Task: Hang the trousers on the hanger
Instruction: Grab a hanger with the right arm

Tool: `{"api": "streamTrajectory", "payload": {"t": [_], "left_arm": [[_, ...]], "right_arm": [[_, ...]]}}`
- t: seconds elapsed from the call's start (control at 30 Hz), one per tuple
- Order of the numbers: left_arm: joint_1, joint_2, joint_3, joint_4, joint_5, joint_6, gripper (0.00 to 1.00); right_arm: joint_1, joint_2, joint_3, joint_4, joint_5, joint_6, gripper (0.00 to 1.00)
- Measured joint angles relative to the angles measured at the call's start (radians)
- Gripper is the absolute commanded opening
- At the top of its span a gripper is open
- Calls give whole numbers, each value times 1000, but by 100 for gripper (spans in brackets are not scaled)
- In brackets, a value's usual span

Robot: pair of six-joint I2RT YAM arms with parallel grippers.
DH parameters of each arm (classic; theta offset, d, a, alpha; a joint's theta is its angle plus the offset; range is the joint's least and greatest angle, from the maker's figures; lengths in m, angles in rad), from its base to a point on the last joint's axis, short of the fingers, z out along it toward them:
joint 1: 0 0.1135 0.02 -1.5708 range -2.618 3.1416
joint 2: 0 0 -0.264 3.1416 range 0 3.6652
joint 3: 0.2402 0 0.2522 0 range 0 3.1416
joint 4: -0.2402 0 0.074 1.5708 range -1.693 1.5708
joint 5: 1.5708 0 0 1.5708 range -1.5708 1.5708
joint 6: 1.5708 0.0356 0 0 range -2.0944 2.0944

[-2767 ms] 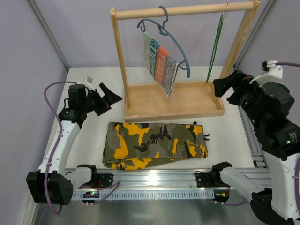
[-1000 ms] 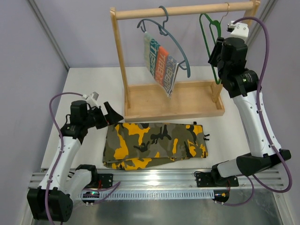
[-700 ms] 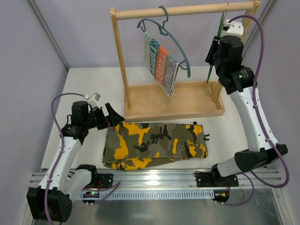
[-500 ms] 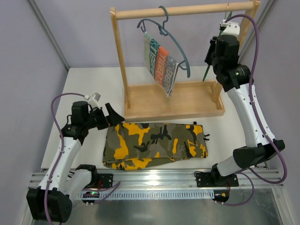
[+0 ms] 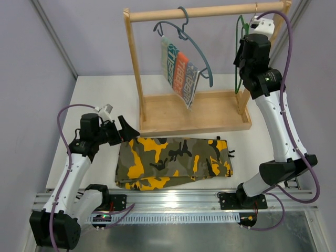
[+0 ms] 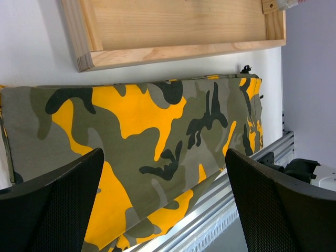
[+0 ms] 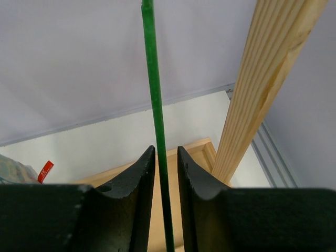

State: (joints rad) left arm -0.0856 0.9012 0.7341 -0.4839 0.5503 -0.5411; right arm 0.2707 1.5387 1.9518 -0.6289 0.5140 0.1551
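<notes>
While the folded trousers point(image 5: 173, 161) lay flat on the white table point(image 5: 105, 89) in the lower middle of the overhead frame, just in front of the wooden rack point(image 5: 157, 13), the right gripper point(image 5: 242, 55) was raised to the upper right, level with the green hanger point(image 5: 237, 79). That hanger hung by its slim hook from the right end of the rack's top rail, close beside the post point(image 5: 273, 37) on that side.

Seen from the right wrist, the green wire ran straight up the frame between the two dark fingers point(image 7: 136, 178), which stood drawn in narrowly on either side of it. One finger looked to be against the wire, and a sliver of space showed at the other. Whether they had truly pinched it could not be told. The pale post rose along the right of that view.

At the left of centre in the overhead frame, the left gripper point(image 5: 126, 131) sat low by the trousers' upper left corner, its fingers spread wide and grasping nothing. Its wrist camera looked along the camouflage cloth, which filled the middle of that frame, with the edge of the rack's base tray point(image 6: 173, 50) running across the top.

Toward the left of the rail hung a blue-grey hanger point(image 5: 181, 31) carrying a striped cloth point(image 5: 179, 71), well apart from the green one.
</notes>
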Motion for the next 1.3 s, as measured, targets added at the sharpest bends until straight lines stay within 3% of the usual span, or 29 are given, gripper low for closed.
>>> {"api": "streamTrajectory", "payload": {"t": [0.23,0.47,0.5,1.0,1.3], "left_arm": [[0,0,0,0,-1,0,97],[0,-10,-1,0,-1,0,94],[0,-15,-2,1,0,0,94],[-2,-29,-4,2,-1,0,93],[-2,-52,-4,2,-1,1,92]], "right_arm": [[-16,17,19,-1,14,-21,22],[-30,17,26,3,-10,-37,9],[-32,17,30,3,-11,-41,4],[-59,1,41,50,-60,-139,4],[-59,-104,-26,121,-81,-170,4]]}}
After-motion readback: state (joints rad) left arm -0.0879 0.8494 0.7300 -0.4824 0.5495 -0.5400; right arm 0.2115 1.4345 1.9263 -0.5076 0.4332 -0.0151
